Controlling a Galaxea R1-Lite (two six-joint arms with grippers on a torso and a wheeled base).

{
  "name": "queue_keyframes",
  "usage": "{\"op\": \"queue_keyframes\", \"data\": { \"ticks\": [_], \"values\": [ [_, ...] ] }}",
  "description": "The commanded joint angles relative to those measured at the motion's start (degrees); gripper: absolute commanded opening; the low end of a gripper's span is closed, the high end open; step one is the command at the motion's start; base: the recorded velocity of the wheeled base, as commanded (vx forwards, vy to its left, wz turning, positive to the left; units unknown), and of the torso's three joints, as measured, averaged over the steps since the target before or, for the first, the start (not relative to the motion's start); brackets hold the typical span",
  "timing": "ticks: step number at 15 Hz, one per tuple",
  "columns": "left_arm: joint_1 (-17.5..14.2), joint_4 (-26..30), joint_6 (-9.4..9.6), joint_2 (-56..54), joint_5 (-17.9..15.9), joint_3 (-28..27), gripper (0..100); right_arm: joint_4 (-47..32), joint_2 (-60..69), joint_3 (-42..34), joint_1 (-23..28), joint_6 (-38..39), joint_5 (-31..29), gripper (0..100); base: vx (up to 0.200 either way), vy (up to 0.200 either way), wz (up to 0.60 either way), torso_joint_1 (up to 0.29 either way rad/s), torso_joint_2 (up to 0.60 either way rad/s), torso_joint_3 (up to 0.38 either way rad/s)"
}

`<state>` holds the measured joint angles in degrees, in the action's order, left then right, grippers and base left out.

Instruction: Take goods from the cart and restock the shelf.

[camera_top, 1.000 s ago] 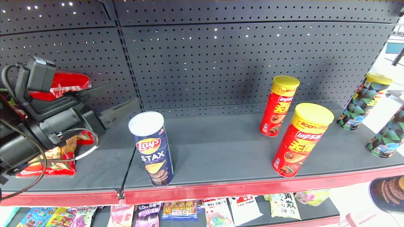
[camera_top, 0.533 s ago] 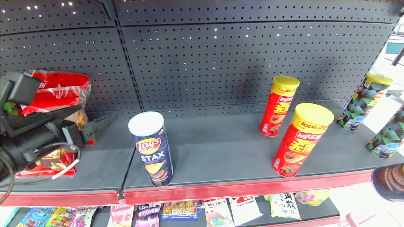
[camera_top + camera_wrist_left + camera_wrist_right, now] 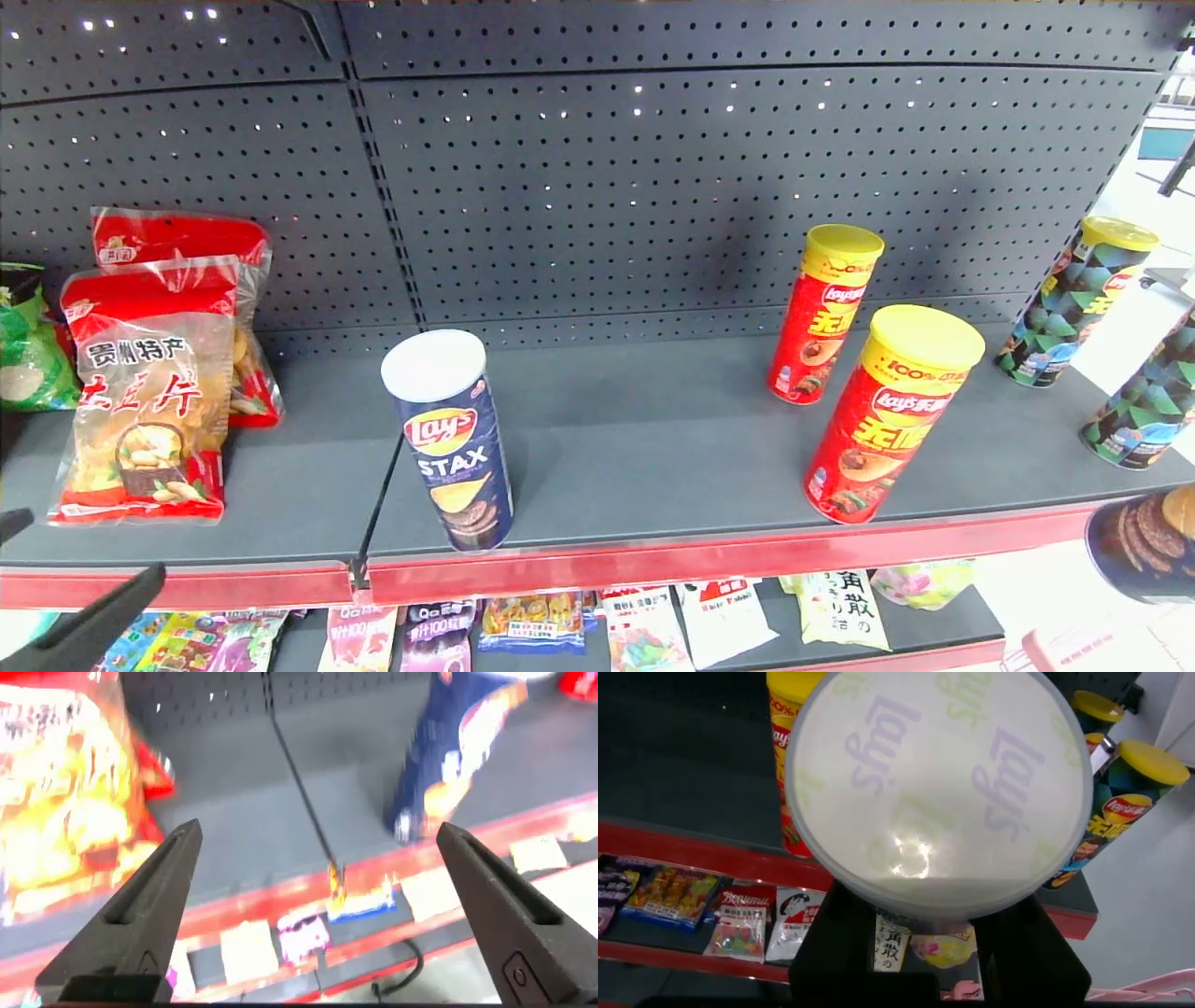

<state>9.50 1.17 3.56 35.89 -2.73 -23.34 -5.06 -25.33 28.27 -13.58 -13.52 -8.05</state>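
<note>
Shelf board (image 3: 653, 448) ends in a red front lip; at its left end the left gripper (image 3: 318, 831) hangs below it, jaws spread wide. Bare board separates the blue can (image 3: 453, 439) from the front red can (image 3: 892, 411). Far right, the right gripper (image 3: 934, 938) clasps a lidded can (image 3: 938, 784).

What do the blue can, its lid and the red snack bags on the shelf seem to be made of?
Blue can: probably a cardboard tube with smooth print; its walls stand straight. Lid: likely plastic, white, matte and smooth. Red snack bags: thin glossy plastic film; it wrinkles, and clear parts show the snacks inside.
</note>
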Motion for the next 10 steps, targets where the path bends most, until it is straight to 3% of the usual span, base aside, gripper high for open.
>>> {"op": "queue_keyframes", "data": {
  "ticks": [1,4,6,10],
  "values": [
    [0.0,4.54,2.59,-11.1,0.36,3.39,100,-0.13,-0.6,-0.67,0.05,0.34,-0.04,0,0.0,0.0,0.0,0.0,0.0,0.0],
    [0.17,7.18,3.82,-10.93,0.09,3.13,100,-1.01,-2.18,0.56,0.13,0.42,-0.04,0,0.0,0.0,0.0,0.0,0.0,0.0],
    [0.08,6.92,6.46,-10.14,0.27,3.13,100,-0.65,-3.67,0.91,-0.13,0.42,0.84,0,0.0,0.0,0.0,0.0,0.0,0.0],
    [0.0,6.92,8.83,-9.79,1.59,3.13,100,-0.83,-3.76,1.17,-0.22,-0.02,3.12,0,0.0,0.0,0.0,0.0,0.0,0.0]
  ]
}}
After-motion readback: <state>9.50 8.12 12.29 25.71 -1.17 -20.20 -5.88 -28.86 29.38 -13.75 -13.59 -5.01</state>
